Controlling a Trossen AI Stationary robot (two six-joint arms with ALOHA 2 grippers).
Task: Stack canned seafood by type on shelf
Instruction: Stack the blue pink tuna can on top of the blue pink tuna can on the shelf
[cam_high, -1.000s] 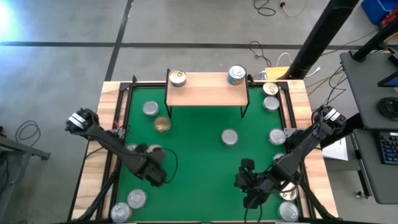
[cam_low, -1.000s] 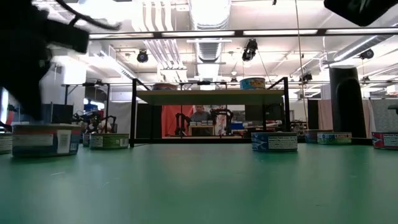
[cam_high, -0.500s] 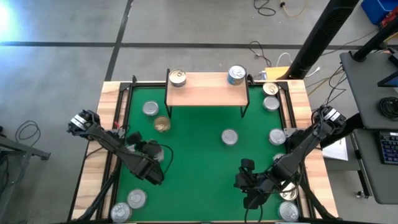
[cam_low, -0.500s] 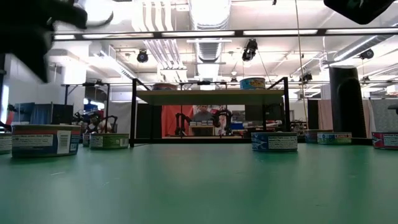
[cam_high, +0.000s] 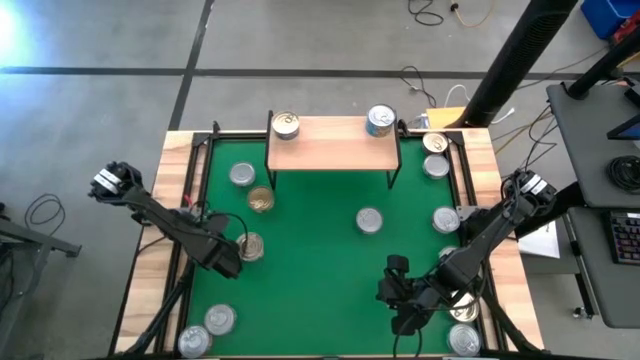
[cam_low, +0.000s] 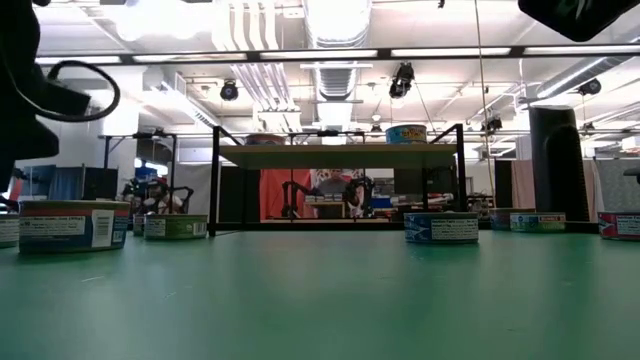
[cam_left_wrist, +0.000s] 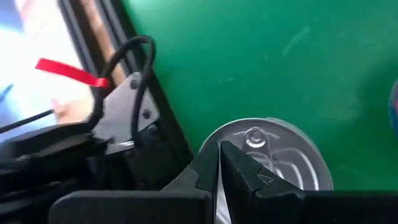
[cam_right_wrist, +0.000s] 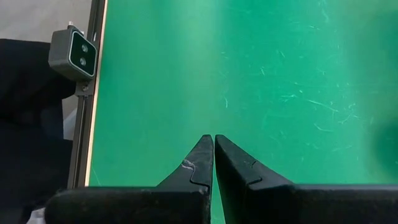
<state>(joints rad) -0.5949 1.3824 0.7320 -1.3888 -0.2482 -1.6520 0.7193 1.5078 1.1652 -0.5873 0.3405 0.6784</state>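
Fingers (cam_left_wrist: 219, 163) of both grippers are together and empty; left pair above a can (cam_left_wrist: 267, 163) risks knocking it if lowered unopened.

A green mat (cam_high: 320, 260) covers the table, framed by a wooden border (cam_high: 150, 250). Beyond it, cables (cam_high: 420, 85) lie on the grey floor, and a keyboard (cam_high: 630, 240) sits on a desk at the right.
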